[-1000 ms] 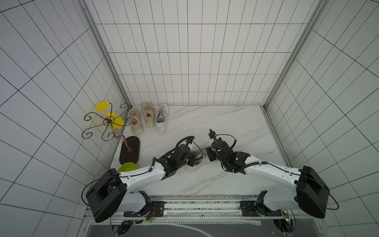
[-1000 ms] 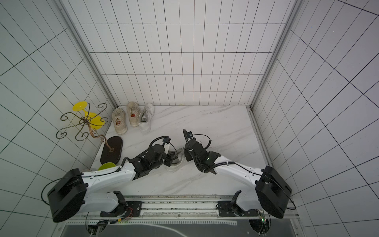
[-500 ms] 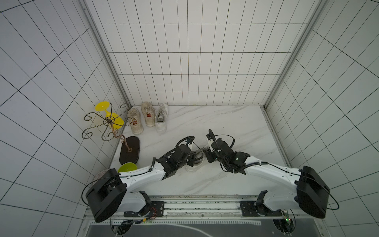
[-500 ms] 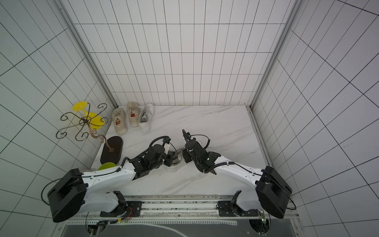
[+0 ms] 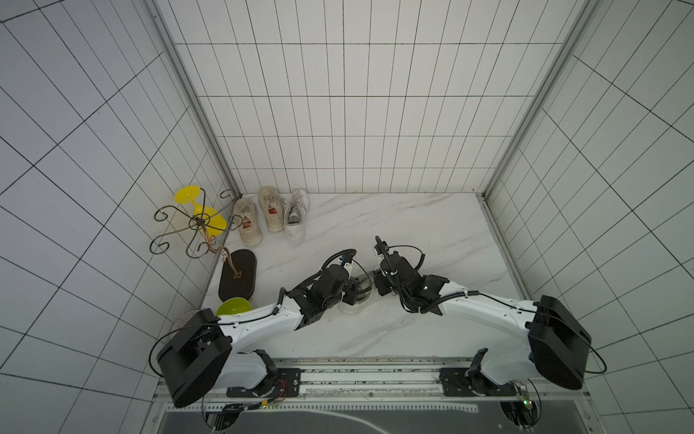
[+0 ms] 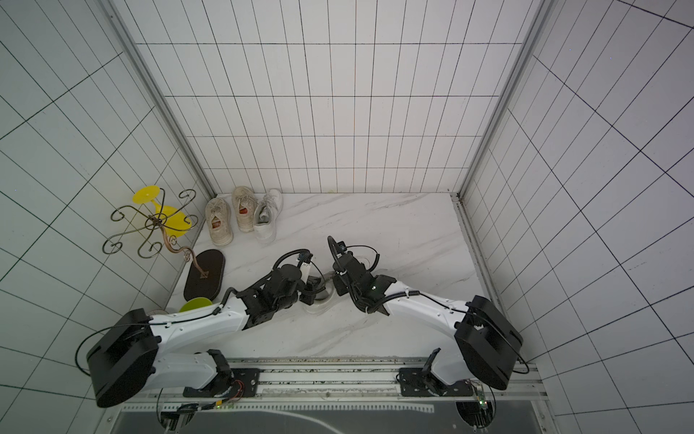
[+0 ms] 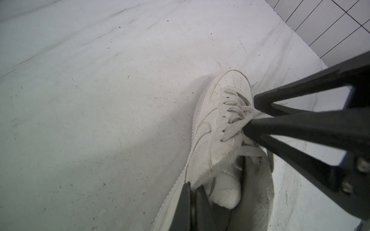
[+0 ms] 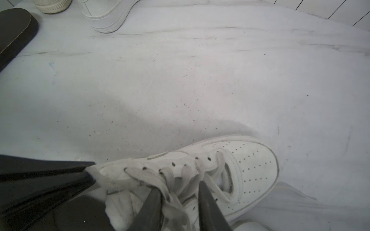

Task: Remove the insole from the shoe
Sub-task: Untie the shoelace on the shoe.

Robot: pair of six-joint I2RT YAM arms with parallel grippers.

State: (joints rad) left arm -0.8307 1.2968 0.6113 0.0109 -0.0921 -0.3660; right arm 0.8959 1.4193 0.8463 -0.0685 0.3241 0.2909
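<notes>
The shoe (image 7: pixel 220 120) is a white low sneaker with a perforated toe, flat pale laces and a worn, frayed collar edge. It sits on the table (image 5: pixel 413 233), near the middle of the front half, right between the two arms.

The left gripper (image 7: pixel 193 186) is closed tight, pinching the frayed collar edge on one side of the opening. The right gripper (image 8: pixel 179 188) is partly open, with one finger on each side of the laces over the tongue. I cannot tell whether it is pressing on them.

In both top views the two grippers cover most of the shoe, and only a strip of white sole and side shows beneath them. The right wrist view cuts off the heel. In the left wrist view the opening shows white padding and a grey curved surface, but the left gripper blocks part of it. The insole cannot be told apart from the lining there.
</notes>
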